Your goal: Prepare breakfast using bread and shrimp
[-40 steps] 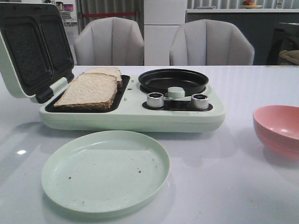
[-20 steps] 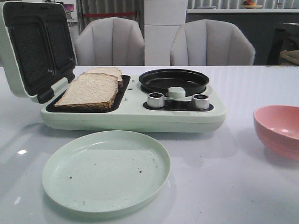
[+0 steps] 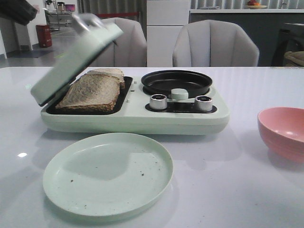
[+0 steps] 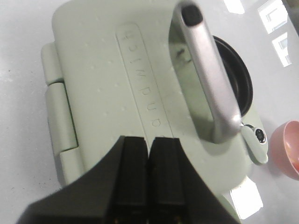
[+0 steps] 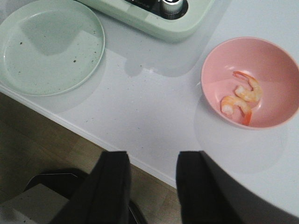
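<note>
White counter (image 3: 247,190) fills the scene, with two pale chairs (image 3: 216,42) set behind it. On it sits a mint-green breakfast maker (image 3: 142,116), whose lid (image 3: 76,59) was seen standing fully open half a second ago and is now caught half lowered, blurred with motion, over the bread (image 3: 93,90), two slices lying side by side on the dark toasting plate. From this it is judged that the toasting step is being started and that the lid has yet to be pressed home. Beside the bread bay, an empty black frying pan (image 3: 176,81) is seen above two silver knobs (image 3: 158,101). Nearer the front, a pale green plate (image 3: 108,174) lies bare apart from crumbs. At the right edge, a pink bowl (image 5: 254,81) holds the shrimp (image 5: 242,99), two curled pieces untouched, so the cooking of them is judged still to come. The left tool (image 4: 149,177) is held with its fingers nearly closed, just above the lid near its silver handle (image 4: 210,79). The right tool (image 5: 153,186) is held moderately parted and empty, off the counter's edge.
</note>
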